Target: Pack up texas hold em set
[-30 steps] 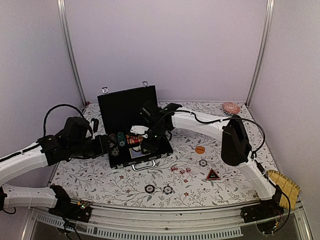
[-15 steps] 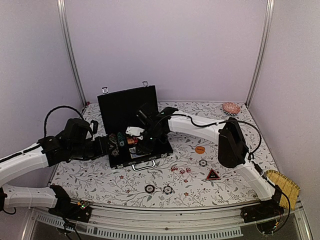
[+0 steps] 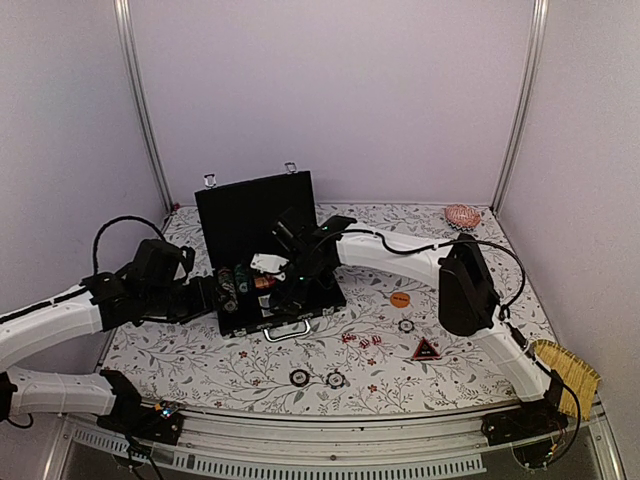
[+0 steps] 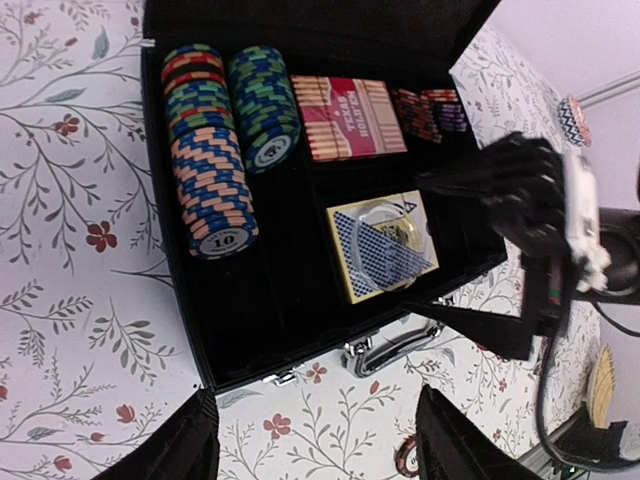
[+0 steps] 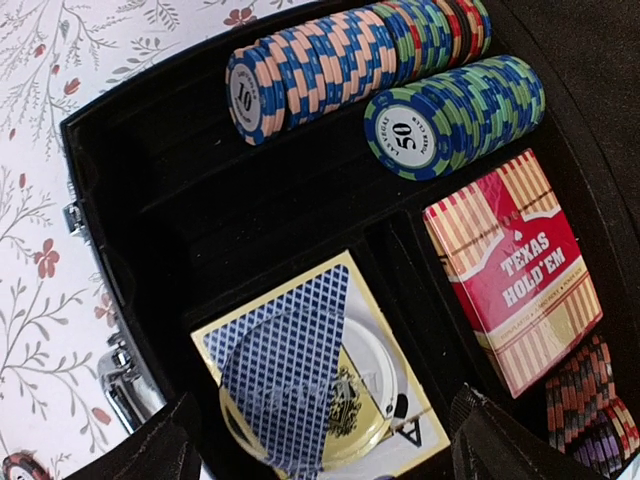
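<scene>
- Here, the black briefcase [image 3: 255,212] lies open on the floral table [image 3: 200,360], left of centre. Its lid is upright at 12 o'clock and its silver handle [image 3: 287,328] is at 6 o'clock.
- The left gripper [image 3: 213,293] is at the case's 9 o'clock edge. Its fingers [image 4: 180,445] are spread wide with nothing between them.
- The right gripper [image 3: 283,286] reaches in from 3 o'clock and hangs over the tray. Its jaws are wide apart and grip nothing, and they straddle the blue-backed deck [image 5: 300,370] below.
- That deck lies in a compartment near the handle side, with its top card skewed.
- A peach-and-blue chip stack [image 4: 205,175] marked 10 lies on its side. A green-and-blue chip stack [image 4: 265,105] marked 50 lies just beside it.
- The red card box [image 4: 345,118], printed "Texas Hold'em", lies flat next to the green stack. A short row of dark red and purple chips [image 4: 430,110] lies beyond it.
- Outside the case, the orange disc [image 3: 400,298] lies at its 3 o'clock.
- The red dice [image 3: 362,340] lie at 5 o'clock, and the black-red triangle [image 3: 426,350] is farther out at 4 o'clock.
- One loose chip [image 3: 406,325] lies between the disc and the triangle. Two more chips [image 3: 299,377] lie near the table's front edge, at the case's 6 o'clock.
- A pink shell [image 3: 462,215] rests at the table's 2 o'clock corner, and a straw item [image 3: 568,375] is at its 4 o'clock edge.
</scene>
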Available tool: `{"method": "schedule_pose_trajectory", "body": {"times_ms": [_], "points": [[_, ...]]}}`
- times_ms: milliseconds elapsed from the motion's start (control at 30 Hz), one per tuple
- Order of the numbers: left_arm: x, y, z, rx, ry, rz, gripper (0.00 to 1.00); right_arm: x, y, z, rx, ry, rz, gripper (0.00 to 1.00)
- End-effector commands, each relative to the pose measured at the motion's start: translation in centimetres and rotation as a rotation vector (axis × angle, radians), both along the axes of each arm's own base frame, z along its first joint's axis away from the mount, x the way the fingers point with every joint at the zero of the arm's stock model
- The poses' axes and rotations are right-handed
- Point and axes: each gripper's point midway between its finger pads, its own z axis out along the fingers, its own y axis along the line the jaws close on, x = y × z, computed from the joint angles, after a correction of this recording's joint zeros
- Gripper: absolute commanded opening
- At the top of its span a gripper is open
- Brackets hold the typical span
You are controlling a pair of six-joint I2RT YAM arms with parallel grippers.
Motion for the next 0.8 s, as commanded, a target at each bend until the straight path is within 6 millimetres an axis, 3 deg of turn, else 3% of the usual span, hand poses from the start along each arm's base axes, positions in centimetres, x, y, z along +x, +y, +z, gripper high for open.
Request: {"method": "schedule_pose_trajectory", "body": {"times_ms": [0, 67, 167, 267, 400, 533, 767], "points": [[1.0, 1.5, -1.4, 0.032, 0.035, 0.055, 0.68, -1.2, -1.4, 7.6, 0.078, -0.031, 0.012, 0.88], [1.6, 2.0, -1.9, 0.041, 0.053, 0.067, 0.68, -1.2, -3.1, 10.0, 0.112, -0.021, -0.003, 0.88], [2.3, 2.2, -2.5, 0.047, 0.064, 0.062, 0.63, 0.5, -6.0, 10.5, 0.143, 0.047, -0.077, 0.85], [2.7, 2.1, -3.4, 0.049, 0.080, 0.045, 0.54, 4.3, -10.2, 8.1, 0.131, 0.089, -0.207, 0.79], [2.9, 1.9, -5.2, 0.075, 0.121, 0.035, 0.48, 6.7, -14.2, 4.2, 0.106, 0.216, -0.337, 0.67], [2.9, 2.2, -6.8, 0.101, 0.162, 0.046, 0.45, 7.1, -15.4, 2.2, 0.104, 0.280, -0.365, 0.62], [2.9, 1.9, -8.4, 0.103, 0.201, 0.049, 0.41, 5.6, -14.5, 0.8, 0.138, 0.402, -0.317, 0.61]]}}
